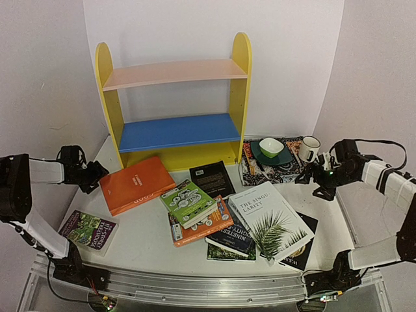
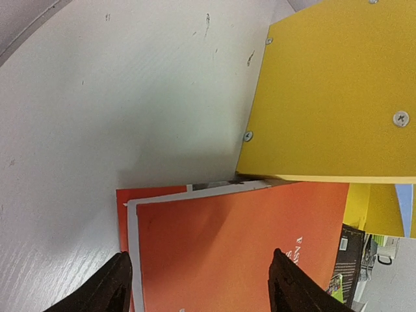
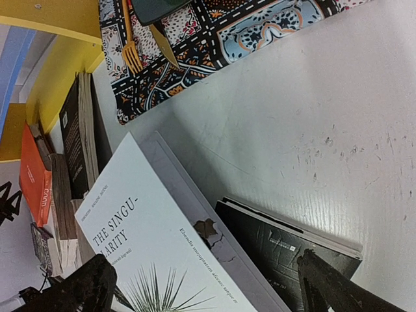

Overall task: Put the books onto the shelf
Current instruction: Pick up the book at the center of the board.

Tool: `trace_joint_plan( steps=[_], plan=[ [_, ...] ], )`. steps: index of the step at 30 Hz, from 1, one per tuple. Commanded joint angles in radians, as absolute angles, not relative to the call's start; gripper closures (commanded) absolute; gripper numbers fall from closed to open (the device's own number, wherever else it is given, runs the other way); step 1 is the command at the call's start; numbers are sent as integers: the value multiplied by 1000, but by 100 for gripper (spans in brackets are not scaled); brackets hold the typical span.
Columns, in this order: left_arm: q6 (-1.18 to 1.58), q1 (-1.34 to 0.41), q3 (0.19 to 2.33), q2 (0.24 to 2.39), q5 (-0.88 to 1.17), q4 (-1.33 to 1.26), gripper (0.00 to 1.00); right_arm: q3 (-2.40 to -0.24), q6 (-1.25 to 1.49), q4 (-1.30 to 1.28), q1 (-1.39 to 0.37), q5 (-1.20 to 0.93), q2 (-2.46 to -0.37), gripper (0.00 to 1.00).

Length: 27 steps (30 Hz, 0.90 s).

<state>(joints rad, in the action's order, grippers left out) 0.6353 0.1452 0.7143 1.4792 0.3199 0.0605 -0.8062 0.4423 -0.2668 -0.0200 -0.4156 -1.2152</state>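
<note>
Books are lying loose on the counter before the shelf, the orange book nearest its left panel. Left fingers are hovering wide apart over that book, holding nothing; right fingers are gaping wide over the white palm-leaf book.

Orange book cropped, black book half-covered

Green bowl, white mug, patterned mat

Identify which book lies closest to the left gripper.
The large orange book, lying flat beside the shelf. The left gripper sits right at its edge; the rest lie farther off.
</note>
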Motion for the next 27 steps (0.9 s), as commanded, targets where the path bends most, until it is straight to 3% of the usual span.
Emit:
trace_joint_plan(
  steps=[1,10,13,18,23,27],
  plan=[
    [578,150,767,1491,323,35,32,-871,426,-285,-18,-479,-1240,2],
    [634,153,773,1550,275,33,26,-903,422,-287,-18,-496,-1248,2],
    [635,153,781,1572,285,26,31,-899,422,-287,-18,-493,-1241,2],
    [599,153,815,1603,323,22,61,-901,419,-292,-19,-502,-1237,2],
    [561,154,814,1576,367,25,99,-903,418,-306,-18,-495,-1204,2],
    [608,154,760,1493,395,26,100,-914,420,-316,-19,-509,-1192,2]
  ],
)
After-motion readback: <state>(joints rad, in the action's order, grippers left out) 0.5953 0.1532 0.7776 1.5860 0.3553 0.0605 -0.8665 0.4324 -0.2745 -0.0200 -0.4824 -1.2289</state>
